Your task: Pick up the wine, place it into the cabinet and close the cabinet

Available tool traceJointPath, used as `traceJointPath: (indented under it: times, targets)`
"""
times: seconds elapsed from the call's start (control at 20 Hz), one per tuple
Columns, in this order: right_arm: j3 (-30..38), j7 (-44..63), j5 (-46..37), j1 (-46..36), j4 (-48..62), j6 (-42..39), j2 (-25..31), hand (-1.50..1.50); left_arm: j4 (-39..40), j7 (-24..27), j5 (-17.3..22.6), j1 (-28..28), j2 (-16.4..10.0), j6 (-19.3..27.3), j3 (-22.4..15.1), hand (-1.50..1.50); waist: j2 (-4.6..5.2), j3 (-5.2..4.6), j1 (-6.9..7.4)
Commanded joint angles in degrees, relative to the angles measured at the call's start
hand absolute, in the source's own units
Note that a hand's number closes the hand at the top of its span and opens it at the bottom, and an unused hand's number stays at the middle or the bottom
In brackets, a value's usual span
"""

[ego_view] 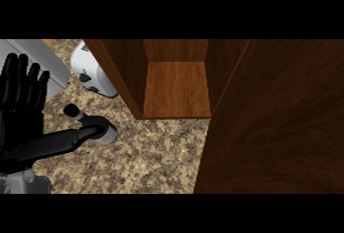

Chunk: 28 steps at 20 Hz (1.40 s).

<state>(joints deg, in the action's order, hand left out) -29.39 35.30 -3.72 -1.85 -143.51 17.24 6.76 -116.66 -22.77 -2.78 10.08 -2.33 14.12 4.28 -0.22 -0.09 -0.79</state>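
The wine bottle (105,132) stands on the speckled counter (134,159), seen from above, with a black cap (70,110) and a dark body, paler near its base. My left hand (21,116) is just left of it, open with its fingers straight and pointing up the view. Its thumb (67,140) stretches right and reaches the bottle's side, hiding part of it. The wooden cabinet (176,88) stands to the bottle's upper right, with its inside shelf bare. The cabinet's dark door (275,132) is swung open and fills the right side. My right hand does not show.
A white, rounded appliance (91,68) sits on the counter behind the bottle, against the cabinet's left wall (121,77). A grey flat unit (40,57) lies at the far left behind my hand.
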Motion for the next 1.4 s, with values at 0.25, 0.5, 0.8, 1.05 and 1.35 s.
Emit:
traceJointPath:
  times: [0.25,0.5,0.8,1.05,1.35]
  targets:
    - [-1.24,5.55,-7.46,-1.52,-9.3,2.67,2.54,-1.5,8.69,14.48,2.46,-6.75,1.32,-2.68,2.22,-1.5,0.0,-0.05,0.07]
    - [-4.35,5.68,-9.06,-0.08,-9.93,3.73,3.88,-1.5,13.31,17.59,3.25,-8.33,2.18,-3.12,2.75,-1.5,-0.06,0.0,0.02]
    - [-3.54,10.5,-9.18,-2.78,-12.71,5.85,6.02,-1.5,17.49,22.87,3.5,-10.29,1.94,-3.44,4.42,-1.5,-0.15,-0.02,-0.23]
    - [-3.34,6.9,-8.43,-6.32,-6.83,6.93,5.58,-1.5,23.66,29.59,6.77,-13.21,0.27,-7.88,7.39,-1.5,0.04,-0.01,0.3]
    - [-10.15,6.89,-11.35,0.31,-13.02,9.52,8.71,-1.5,30.74,35.1,6.88,-12.74,0.51,-7.78,9.0,-1.5,-0.27,-0.03,-0.89]
